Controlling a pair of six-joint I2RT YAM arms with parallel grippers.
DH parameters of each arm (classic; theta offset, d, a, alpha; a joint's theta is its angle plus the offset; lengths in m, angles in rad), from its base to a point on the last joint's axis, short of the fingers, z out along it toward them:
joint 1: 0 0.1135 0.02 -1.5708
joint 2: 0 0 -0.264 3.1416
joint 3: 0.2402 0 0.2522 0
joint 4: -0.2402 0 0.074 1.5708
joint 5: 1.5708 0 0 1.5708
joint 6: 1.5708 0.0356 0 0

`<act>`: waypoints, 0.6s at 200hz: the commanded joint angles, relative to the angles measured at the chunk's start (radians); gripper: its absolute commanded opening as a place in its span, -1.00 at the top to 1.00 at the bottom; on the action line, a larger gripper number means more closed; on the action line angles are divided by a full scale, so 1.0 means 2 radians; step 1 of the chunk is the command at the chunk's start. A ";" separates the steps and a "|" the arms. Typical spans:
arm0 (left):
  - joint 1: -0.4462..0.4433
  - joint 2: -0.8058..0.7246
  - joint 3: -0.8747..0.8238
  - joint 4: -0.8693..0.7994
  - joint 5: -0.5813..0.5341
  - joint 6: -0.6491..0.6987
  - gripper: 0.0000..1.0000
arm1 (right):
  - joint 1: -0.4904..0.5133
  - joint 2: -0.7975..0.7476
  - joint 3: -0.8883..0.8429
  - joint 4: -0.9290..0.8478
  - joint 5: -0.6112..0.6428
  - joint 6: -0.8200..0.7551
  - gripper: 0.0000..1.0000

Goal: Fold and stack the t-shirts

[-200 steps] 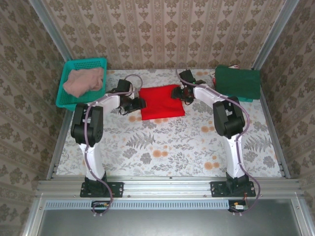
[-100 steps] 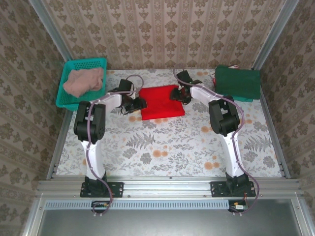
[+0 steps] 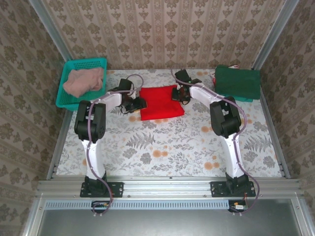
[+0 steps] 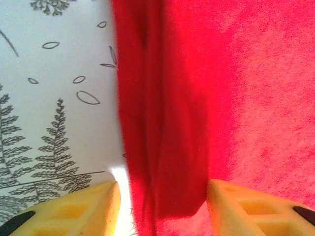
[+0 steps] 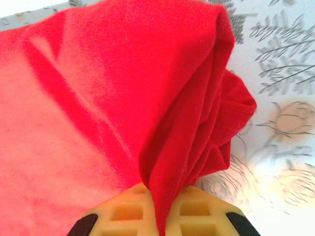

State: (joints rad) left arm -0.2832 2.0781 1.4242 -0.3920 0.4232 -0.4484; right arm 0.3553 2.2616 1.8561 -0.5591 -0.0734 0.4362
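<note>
A bright red t-shirt (image 3: 160, 102) lies folded into a rough square at the back middle of the table. My right gripper (image 3: 178, 93) is at its right edge, shut on a bunched fold of the red t-shirt (image 5: 187, 128), which rises between the yellow fingers (image 5: 125, 211). My left gripper (image 3: 139, 104) is at the shirt's left edge. Its jaws are open, astride the folded hem of the red t-shirt (image 4: 165, 128), with one yellow finger (image 4: 74, 209) over the tablecloth and the other over the cloth. A dusty pink t-shirt (image 3: 84, 81) lies crumpled in the basket. Dark green folded t-shirts (image 3: 237, 82) are stacked at the back right.
The teal mesh basket (image 3: 68, 66) stands at the back left corner. The floral tablecloth (image 3: 162, 147) covers the table, with open room in front of the red shirt. Metal rails (image 3: 59, 132) frame the sides, and wallpapered walls close in the back and both sides.
My right gripper has shut on the red t-shirt's right edge and shifted slightly left. My left gripper has stayed at the left edge, its jaws narrowing a little.
</note>
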 commanded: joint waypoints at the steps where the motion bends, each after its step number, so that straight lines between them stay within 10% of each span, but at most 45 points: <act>1: 0.019 -0.030 -0.021 -0.006 0.003 0.013 -0.02 | -0.015 -0.058 -0.006 -0.047 0.053 -0.051 1.00; 120: 0.038 -0.050 -0.044 -0.010 0.005 0.019 -0.02 | -0.075 -0.084 0.005 -0.081 0.075 -0.102 1.00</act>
State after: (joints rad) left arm -0.2096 2.0109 1.3499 -0.3950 0.4259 -0.4343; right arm 0.2211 2.0972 1.7489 -0.6518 0.0311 0.3202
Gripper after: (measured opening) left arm 0.512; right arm 0.083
